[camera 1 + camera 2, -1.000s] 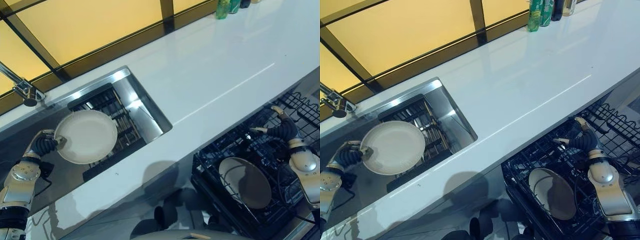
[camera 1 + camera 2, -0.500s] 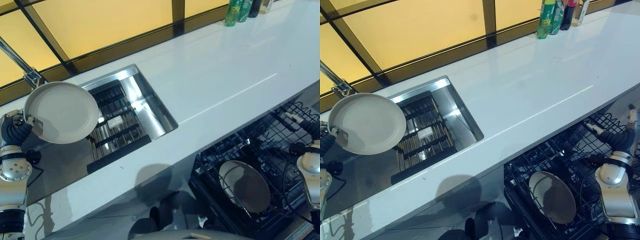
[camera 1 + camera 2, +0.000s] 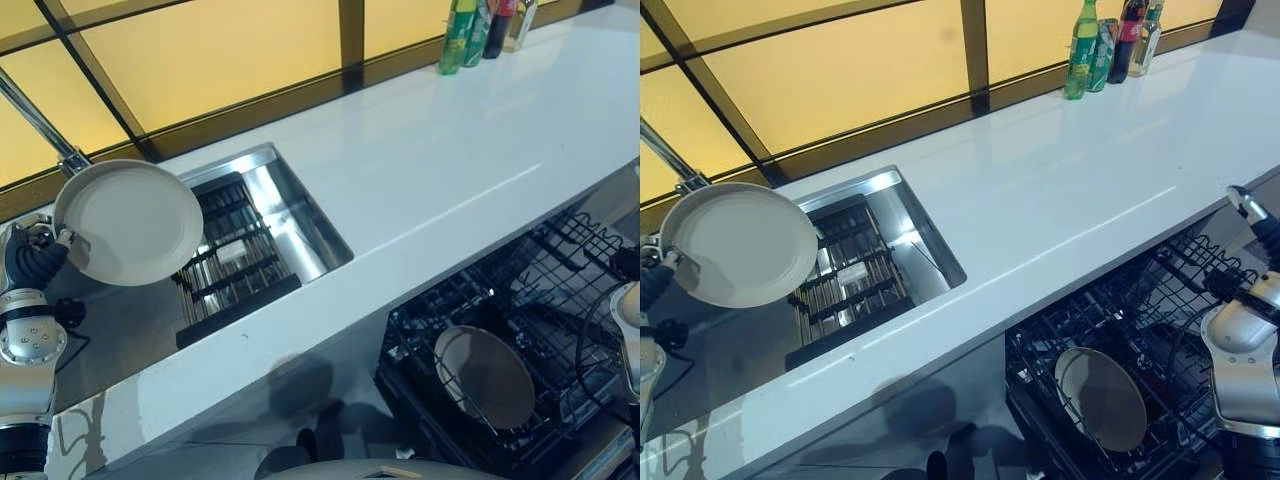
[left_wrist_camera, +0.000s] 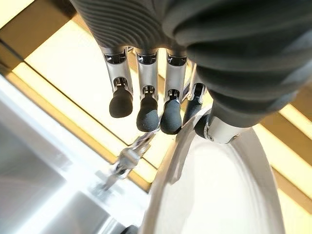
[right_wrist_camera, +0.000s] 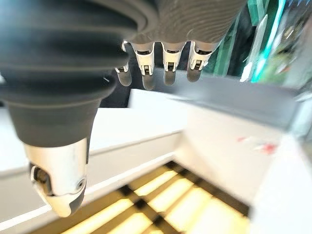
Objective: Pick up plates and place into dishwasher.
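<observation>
Gripping a white plate (image 3: 130, 222), left hand (image 3: 28, 262) above sink (image 3: 290, 225); no readable labels

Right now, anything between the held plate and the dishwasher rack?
Yes. The round white plate in the left hand is over the steel sink; the glossy white countertop lies between it and the black wire dishwasher rack, which holds another round plate.

Cream plate (image 3: 130, 222); white counter (image 3: 450, 170); steel-grey sink (image 3: 290, 215); black wire rack (image 3: 520, 330); green bottle (image 3: 1080, 50).
</observation>
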Robot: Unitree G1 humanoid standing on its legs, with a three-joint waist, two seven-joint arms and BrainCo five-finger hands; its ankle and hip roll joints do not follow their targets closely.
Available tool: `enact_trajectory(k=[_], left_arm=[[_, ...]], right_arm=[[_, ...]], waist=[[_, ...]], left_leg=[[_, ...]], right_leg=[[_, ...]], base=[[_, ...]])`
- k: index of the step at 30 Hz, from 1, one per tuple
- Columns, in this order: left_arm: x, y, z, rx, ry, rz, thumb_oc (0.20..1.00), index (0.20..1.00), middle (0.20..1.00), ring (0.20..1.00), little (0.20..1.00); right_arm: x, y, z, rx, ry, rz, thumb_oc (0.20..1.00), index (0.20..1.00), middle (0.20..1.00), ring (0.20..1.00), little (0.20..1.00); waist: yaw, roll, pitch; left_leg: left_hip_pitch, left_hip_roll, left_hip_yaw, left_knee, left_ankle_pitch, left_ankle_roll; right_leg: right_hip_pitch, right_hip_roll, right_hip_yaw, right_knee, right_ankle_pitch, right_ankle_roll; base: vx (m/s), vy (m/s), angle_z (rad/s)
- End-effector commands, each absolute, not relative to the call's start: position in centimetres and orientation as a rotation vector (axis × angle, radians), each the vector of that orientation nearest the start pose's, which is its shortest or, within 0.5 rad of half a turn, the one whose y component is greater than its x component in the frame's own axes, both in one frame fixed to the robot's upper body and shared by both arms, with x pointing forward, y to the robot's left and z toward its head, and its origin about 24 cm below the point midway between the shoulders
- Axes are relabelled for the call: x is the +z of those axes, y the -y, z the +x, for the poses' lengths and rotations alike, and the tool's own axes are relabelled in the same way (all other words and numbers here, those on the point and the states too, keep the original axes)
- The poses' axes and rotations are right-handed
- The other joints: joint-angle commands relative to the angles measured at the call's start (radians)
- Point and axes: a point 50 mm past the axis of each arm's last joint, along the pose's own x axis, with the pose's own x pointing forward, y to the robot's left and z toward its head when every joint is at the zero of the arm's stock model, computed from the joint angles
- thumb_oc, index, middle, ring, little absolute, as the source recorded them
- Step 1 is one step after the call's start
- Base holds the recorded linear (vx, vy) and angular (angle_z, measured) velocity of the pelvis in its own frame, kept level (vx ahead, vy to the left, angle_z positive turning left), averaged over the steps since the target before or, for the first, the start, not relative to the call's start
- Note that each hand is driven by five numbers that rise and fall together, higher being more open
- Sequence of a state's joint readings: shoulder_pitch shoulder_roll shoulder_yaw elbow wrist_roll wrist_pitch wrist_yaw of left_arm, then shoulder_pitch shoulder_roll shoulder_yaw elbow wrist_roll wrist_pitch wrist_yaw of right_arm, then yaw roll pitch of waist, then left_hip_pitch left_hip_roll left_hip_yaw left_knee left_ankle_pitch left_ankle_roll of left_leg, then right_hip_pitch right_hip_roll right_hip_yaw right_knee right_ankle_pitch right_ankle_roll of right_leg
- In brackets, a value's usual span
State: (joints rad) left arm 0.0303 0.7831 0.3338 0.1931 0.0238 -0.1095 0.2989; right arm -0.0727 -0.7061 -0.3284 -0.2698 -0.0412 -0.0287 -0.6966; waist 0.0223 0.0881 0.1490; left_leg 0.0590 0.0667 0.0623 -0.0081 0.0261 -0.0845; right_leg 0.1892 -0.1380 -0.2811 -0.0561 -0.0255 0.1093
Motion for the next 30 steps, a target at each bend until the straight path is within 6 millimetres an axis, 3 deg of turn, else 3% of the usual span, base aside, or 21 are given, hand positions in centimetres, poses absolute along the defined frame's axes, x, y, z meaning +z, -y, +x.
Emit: enact_trajectory(k=[1, 9, 12, 22, 30], left_arm=[[19.1, -34.9, 24.3, 0.570, 0.431, 0.826, 0.200, 0.200, 0.200, 0.200, 0.200], [20.6, -30.2, 26.5, 0.432, 0.647, 0.768, 0.200, 0.200, 0.200, 0.200, 0.200], [20.9, -27.9, 27.3, 0.381, 0.741, 0.716, 0.200, 0.200, 0.200, 0.200, 0.200], [21.0, -21.1, 28.2, 0.188, 0.894, 0.558, 0.200, 0.200, 0.200, 0.200, 0.200], [21.1, -18.6, 28.2, 0.114, 0.957, 0.552, 0.200, 0.200, 0.200, 0.200, 0.200]], right_arm=[[25.8, 26.4, 22.9, -0.497, 0.917, -0.541, 1.000, 1.000, 1.000, 1.000, 1.000], [24.9, 18.5, 25.9, 0.144, 0.836, -0.331, 1.000, 1.000, 1.000, 1.000, 1.000], [24.1, 15.6, 26.6, 0.295, 0.791, -0.273, 1.000, 1.000, 1.000, 1.000, 1.000], [21.9, 9.4, 27.6, 0.554, 0.627, -0.111, 1.000, 1.000, 1.000, 1.000, 1.000], [20.5, 7.7, 28.7, 0.561, 0.509, -0.013, 1.000, 1.000, 1.000, 1.000, 1.000]], waist=[[0.053, -0.027, -0.082], [0.091, -0.043, -0.093], [0.106, -0.051, -0.096], [0.156, -0.074, -0.094], [0.176, -0.085, -0.097]], left_leg=[[-0.108, 0.029, -0.002, -0.012, 0.043, -0.038], [-0.117, 0.026, -0.030, -0.010, 0.050, -0.041], [-0.122, 0.023, -0.041, -0.008, 0.053, -0.040], [-0.135, 0.020, -0.079, -0.012, 0.065, -0.037], [-0.141, 0.020, -0.093, -0.016, 0.074, -0.037]], right_leg=[[-0.075, 0.005, 0.025, 0.210, -0.150, -0.036], [-0.063, 0.009, -0.002, 0.218, -0.155, -0.046], [-0.056, 0.012, -0.015, 0.222, -0.160, -0.050], [-0.030, 0.027, -0.047, 0.228, -0.170, -0.055], [-0.011, 0.039, -0.053, 0.216, -0.166, -0.056]], base=[[0.00, 0.000, 0.00], [0.00, -0.010, 0.08], [0.00, -0.028, 0.16], [0.00, -0.058, 0.14], [0.00, -0.048, 0.04]])
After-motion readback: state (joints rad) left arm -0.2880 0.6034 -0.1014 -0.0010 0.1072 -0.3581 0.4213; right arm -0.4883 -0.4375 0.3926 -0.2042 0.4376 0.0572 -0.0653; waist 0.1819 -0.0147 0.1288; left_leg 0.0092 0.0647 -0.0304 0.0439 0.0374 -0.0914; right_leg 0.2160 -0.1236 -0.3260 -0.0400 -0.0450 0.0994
